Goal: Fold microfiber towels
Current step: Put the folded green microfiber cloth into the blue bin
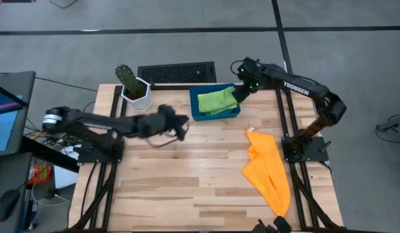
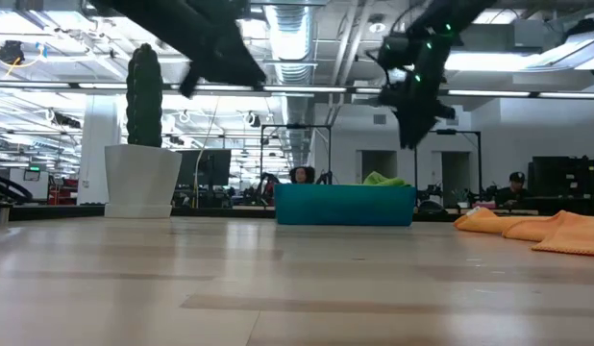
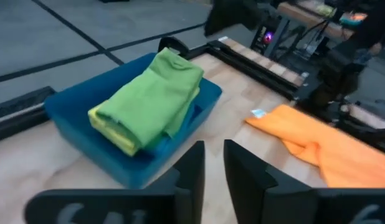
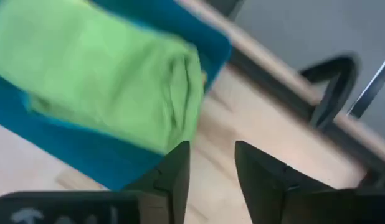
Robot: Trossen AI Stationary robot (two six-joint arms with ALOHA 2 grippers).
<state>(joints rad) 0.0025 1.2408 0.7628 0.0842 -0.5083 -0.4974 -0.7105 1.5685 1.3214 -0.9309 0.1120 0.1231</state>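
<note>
A folded green towel [image 1: 217, 100] lies on top of a stack in the dark-blue tray [image 1: 216, 116] at the table's far middle. The left wrist view shows it [image 3: 152, 99] resting on a folded yellow towel [image 3: 111, 132], with a strip of light blue cloth [image 3: 174, 134] under that. An orange towel [image 1: 268, 169] lies crumpled on the table's right side. My left gripper [image 1: 184, 127] hovers left of the tray, its fingers [image 3: 214, 165] a narrow gap apart and empty. My right gripper [image 1: 241, 94] hangs above the tray's right end, open and empty [image 4: 211, 168].
A cactus in a white pot [image 1: 134, 87] stands at the far left, next to the tray. A black slotted bar [image 1: 177, 72] lies beyond the table's far edge. Bare wood [image 1: 187, 181] fills the middle and near part of the table.
</note>
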